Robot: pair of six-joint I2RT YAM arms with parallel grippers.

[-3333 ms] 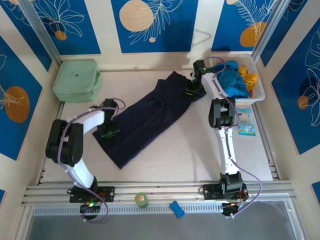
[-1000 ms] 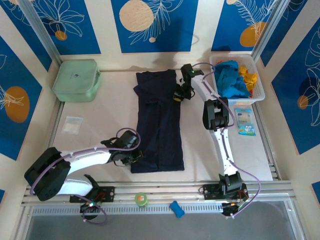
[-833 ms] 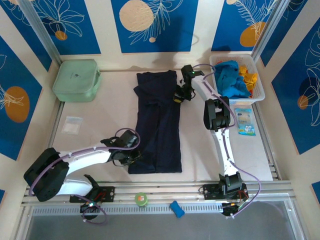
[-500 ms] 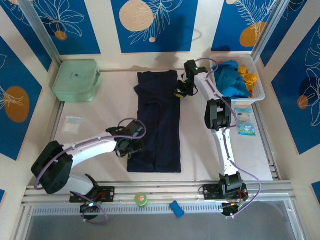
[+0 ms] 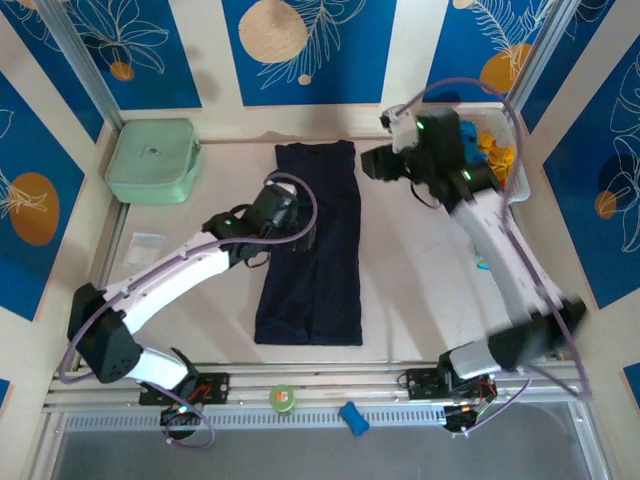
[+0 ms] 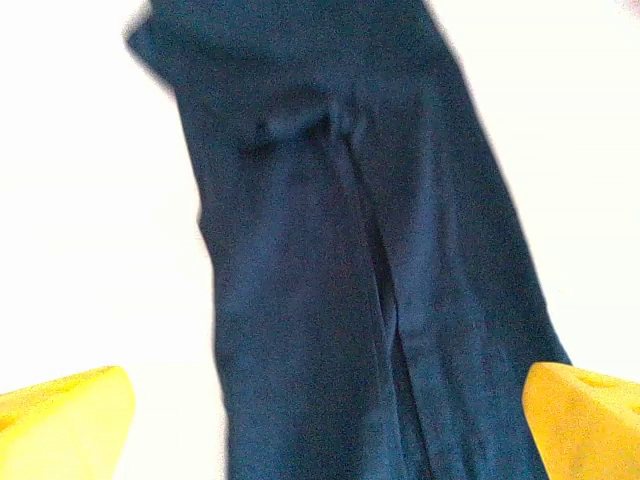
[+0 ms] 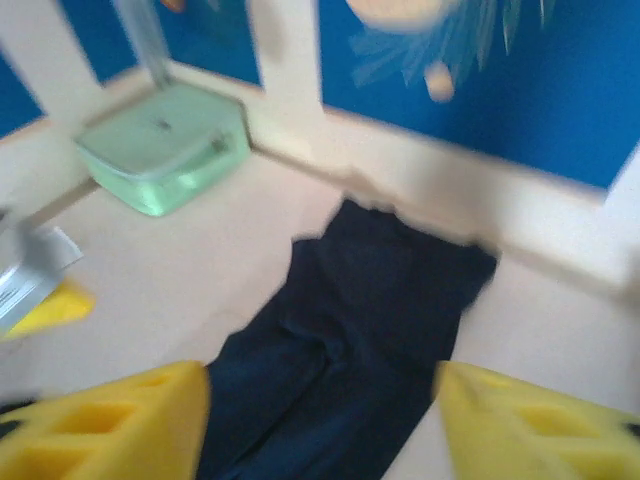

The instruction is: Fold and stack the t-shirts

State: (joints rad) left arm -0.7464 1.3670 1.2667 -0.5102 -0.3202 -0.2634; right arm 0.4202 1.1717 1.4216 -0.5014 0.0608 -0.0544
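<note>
Top external view showed the navy t-shirt [image 5: 315, 250] lying mid-table, long axis near-to-far; the left gripper [image 5: 290, 228], spread and empty, hovered over its left edge, nearer than the half-open right gripper [image 5: 375, 163]

Navy t-shirt [image 5: 325, 280] folded into long strip, lying flat.

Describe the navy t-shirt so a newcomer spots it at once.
Start at the pale table. Down its middle, running from the back wall toward the near edge, lies the navy t-shirt, folded into a long narrow strip. It is dark, flat cloth, unlike the rigid mint-green box at back left and the small pale packet near the left edge.
</note>
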